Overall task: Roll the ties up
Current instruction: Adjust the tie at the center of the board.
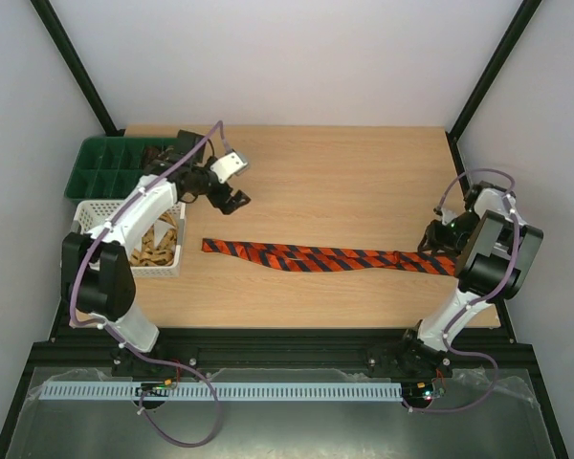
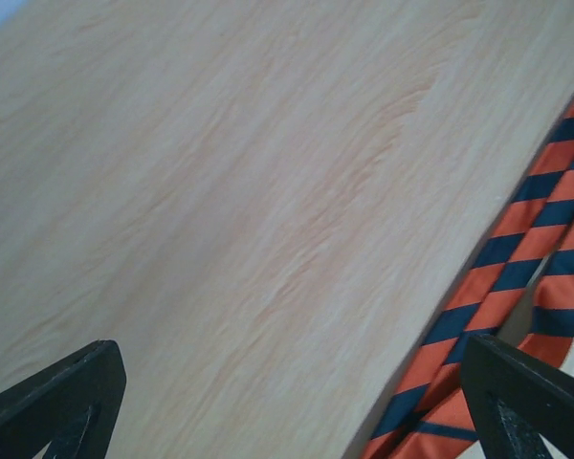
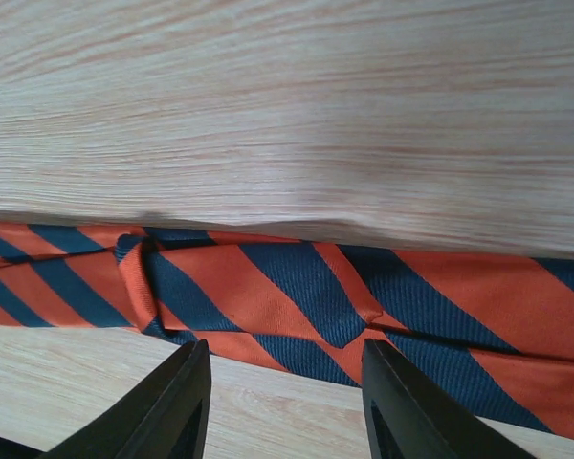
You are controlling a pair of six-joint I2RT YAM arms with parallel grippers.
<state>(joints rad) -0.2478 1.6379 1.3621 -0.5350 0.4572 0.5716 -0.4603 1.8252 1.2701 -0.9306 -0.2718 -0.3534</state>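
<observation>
An orange-and-navy striped tie (image 1: 325, 256) lies flat and stretched left to right across the middle of the table. My left gripper (image 1: 231, 199) hovers open and empty above the table, just behind the tie's narrow left end; in the left wrist view (image 2: 287, 421) the tie (image 2: 517, 287) shows at the right edge, by the right finger (image 2: 526, 402). My right gripper (image 1: 435, 237) is open at the tie's wide right end; in the right wrist view (image 3: 287, 402) the tie (image 3: 316, 287) lies just beyond the spread fingertips, untouched. Tan patterned ties (image 1: 158, 244) lie in the basket.
A white lattice basket (image 1: 100, 218) stands at the left edge of the table, under my left arm. A green compartment tray (image 1: 100, 167) sits behind it at the back left. Black frame posts rise at both back corners.
</observation>
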